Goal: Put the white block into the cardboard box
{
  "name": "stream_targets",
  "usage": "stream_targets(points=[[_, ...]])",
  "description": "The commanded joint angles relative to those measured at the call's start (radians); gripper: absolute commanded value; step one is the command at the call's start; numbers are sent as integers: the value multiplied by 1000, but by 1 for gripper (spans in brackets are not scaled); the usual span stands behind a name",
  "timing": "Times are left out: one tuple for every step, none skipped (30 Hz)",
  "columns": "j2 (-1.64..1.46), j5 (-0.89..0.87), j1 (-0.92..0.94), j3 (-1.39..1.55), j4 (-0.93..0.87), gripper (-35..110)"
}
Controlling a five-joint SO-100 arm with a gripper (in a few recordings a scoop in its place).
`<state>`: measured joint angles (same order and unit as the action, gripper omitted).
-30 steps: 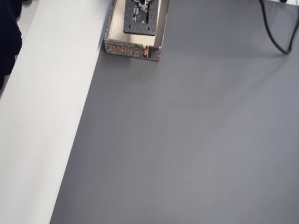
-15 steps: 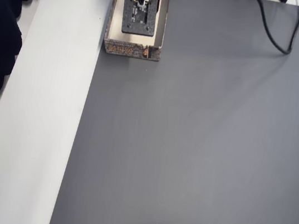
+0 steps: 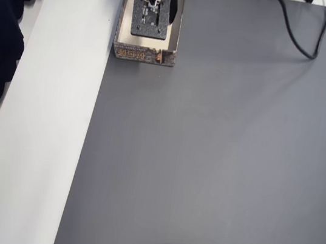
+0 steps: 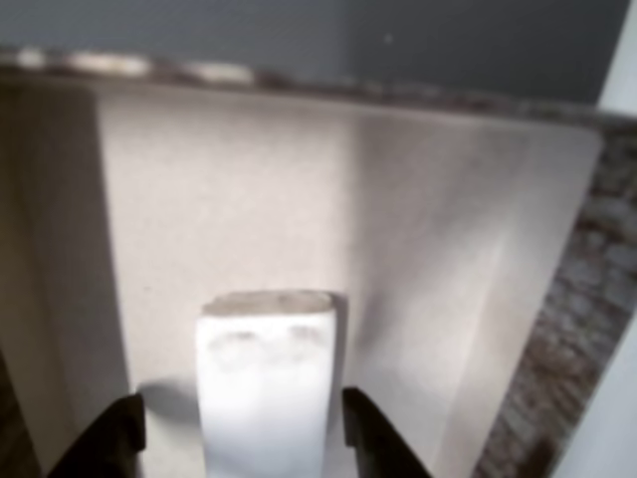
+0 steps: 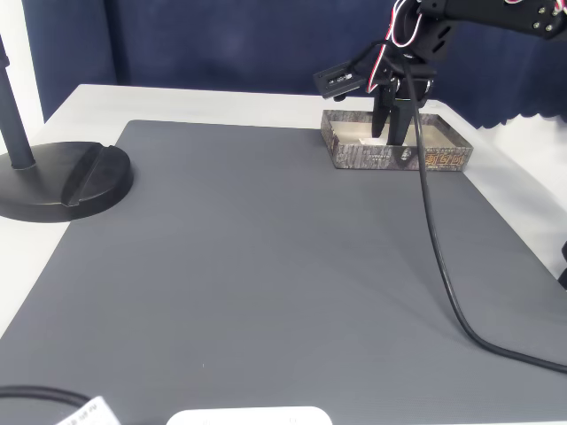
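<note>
The white block (image 4: 267,383) stands between the two black fingertips (image 4: 109,438) in the wrist view. One tip is on each side of it, the right one close against it but the left one a clear gap away, so the fingers do not look clenched on the white block. The block's far end is rounded and has two faint dents on top.

The block is inside the cardboard box (image 4: 328,209), over its cream floor. I cannot tell if it touches the floor. The box's far wall runs across the top of the wrist view, and a brown patterned wall shows on the right.

In the fixed view, the gripper (image 5: 391,133) points down into the box (image 5: 443,155). A bit of white shows by the fingers, low in the box. The black arm (image 5: 478,16) reaches in from the top right, with red and white wires near the wrist.

From above, the arm's black plate (image 3: 150,12) covers most of the box (image 3: 144,53), so the block is hidden there. The front wall has orange letters on it.

The box sits at the far edge of a big grey mat (image 3: 205,165), on a white table (image 3: 49,142). A black cable (image 5: 443,266) hangs down from the arm, in front of the box, and curls across the mat. A round black stand base (image 5: 62,181) sits at the left of the fixed view, well apart from the box. A dark blue curtain (image 5: 221,44) hangs behind the table.
</note>
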<state>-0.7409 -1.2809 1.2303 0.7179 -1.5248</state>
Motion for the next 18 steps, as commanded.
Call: stream_targets(points=[[-80, 6, -17, -77, 14, 30], [-83, 5, -17, -83, 14, 30], [-86, 5, -17, -89, 14, 30], [-89, 5, -17, -98, 14, 31], [-92, 3, -17, -106, 14, 31], [-95, 3, -17, -115, 14, 32], [-100, 2, -17, -121, 14, 32], [-104, 2, -18, -124, 14, 33], [-109, 2, -18, -127, 14, 33], [-114, 0, -20, -127, 14, 33], [-121, 0, -20, -127, 14, 33], [-127, -2, -21, -127, 14, 33], [-137, -3, -23, -127, 14, 33], [-147, -3, -25, -127, 14, 33], [-158, -3, -26, -127, 12, 34], [-172, -3, -26, -126, 9, 34], [-187, -3, -29, -120, 9, 35], [-207, -3, -31, -114, 8, 35]])
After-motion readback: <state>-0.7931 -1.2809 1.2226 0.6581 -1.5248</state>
